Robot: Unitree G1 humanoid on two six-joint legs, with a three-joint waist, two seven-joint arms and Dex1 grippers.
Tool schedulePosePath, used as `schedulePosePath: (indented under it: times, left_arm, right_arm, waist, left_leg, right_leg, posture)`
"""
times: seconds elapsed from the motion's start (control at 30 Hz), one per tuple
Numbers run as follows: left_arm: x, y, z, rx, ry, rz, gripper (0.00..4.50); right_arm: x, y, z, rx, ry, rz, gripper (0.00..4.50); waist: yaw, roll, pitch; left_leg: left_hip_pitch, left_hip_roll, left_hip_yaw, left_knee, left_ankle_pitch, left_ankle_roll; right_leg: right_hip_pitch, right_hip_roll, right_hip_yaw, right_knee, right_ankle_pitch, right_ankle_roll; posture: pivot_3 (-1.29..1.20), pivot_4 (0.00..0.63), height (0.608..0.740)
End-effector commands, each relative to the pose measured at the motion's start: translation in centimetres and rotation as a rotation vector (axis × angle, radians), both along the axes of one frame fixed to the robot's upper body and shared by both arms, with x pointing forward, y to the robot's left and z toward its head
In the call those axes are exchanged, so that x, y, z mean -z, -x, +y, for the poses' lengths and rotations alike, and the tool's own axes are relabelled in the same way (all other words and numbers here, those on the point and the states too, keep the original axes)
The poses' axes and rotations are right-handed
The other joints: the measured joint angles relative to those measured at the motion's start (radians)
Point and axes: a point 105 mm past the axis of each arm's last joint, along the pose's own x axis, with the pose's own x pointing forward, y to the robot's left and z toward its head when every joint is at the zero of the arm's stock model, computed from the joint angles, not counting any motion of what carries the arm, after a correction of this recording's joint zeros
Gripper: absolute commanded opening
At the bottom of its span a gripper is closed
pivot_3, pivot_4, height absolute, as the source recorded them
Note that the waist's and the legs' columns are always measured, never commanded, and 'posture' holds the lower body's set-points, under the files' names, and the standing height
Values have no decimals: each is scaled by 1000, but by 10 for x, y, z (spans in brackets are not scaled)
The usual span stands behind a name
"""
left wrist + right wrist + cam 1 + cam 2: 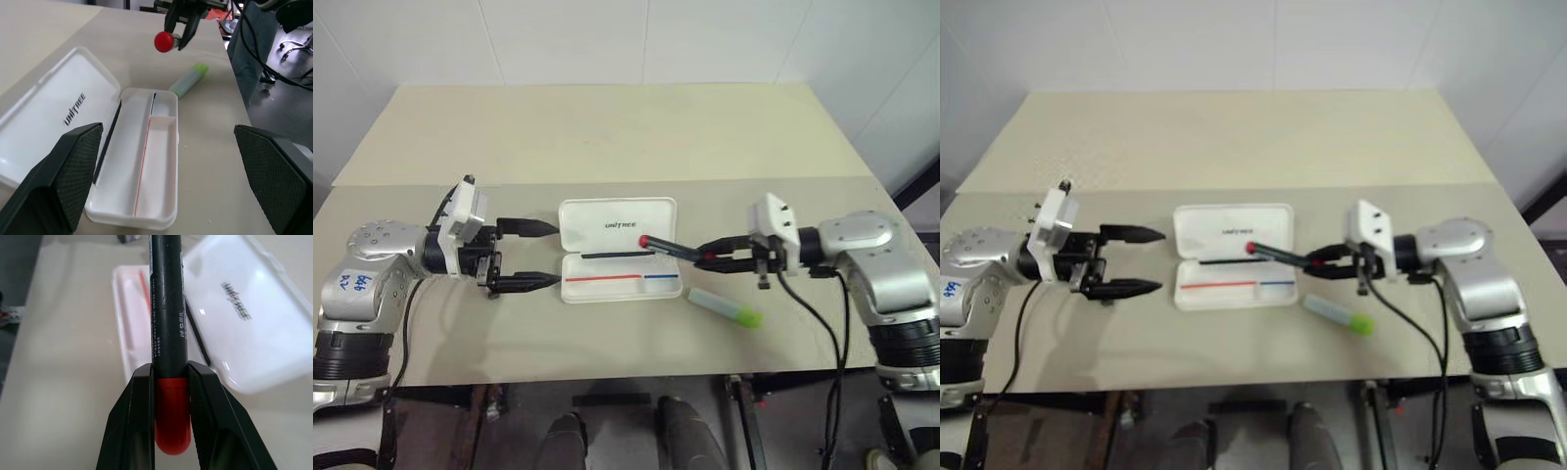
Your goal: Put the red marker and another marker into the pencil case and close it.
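Above the pencil case [618, 250], red marker [671, 248] crosswise in right end effector [710, 258] (left [551, 254] agape)

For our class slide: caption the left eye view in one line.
Right gripper holds the red marker over the open pencil case; the green marker waits nearby.

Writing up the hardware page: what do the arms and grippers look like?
Silver-grey arm shells with black joint bands. White camera block at each wrist. Left gripper and right gripper each have two black fingers with textured pads. Black cables loop under the forearms. A blue handwritten label sits on the left arm.
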Motion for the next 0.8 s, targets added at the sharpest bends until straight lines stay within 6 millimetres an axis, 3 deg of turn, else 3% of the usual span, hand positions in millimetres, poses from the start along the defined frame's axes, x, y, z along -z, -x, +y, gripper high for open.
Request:
schedulePosePath:
  times: [0.03, 0.17, 0.53, 0.8]
  left_arm:
    - [-5, 0, 6, -32, -6, -43, 4500]
    - [-2, -2, 10, -61, -7, -42, 4500]
    - [8, 5, 20, -130, -19, -41, 4500]
    - [9, 8, 21, -159, -8, -53, 4500]
  right_arm:
    - [-1, -11, 17, -9, 49, -57, 594]
    - [6, -21, 40, -59, 90, -71, 594]
    - [18, -35, 74, -158, 156, -128, 594]
    - [25, -42, 77, -179, 188, -154, 594]
  waist:
    - [0, 0, 0]
    - [0, 0, 0]
    - [-1, 0, 0]
    - [-1, 0, 0]
  left_leg:
    - [0, 0, 0, 0, 0, 0]
    - [0, 0, 0, 0, 0, 0]
    - [-2, 0, 0, -2, -1, 1]
    - [-1, 0, -1, -2, -1, 0]
  right_leg:
    - [0, 0, 0, 0, 0, 0]
    - [0, 0, 0, 0, 0, 0]
    - [-3, 0, 0, 1, 0, 0]
    - [-2, 0, 0, 3, 0, 0]
  posture:
    - [0, 150, 740]
    - [0, 150, 740]
    - [0, 150, 740]
    - [0, 150, 740]
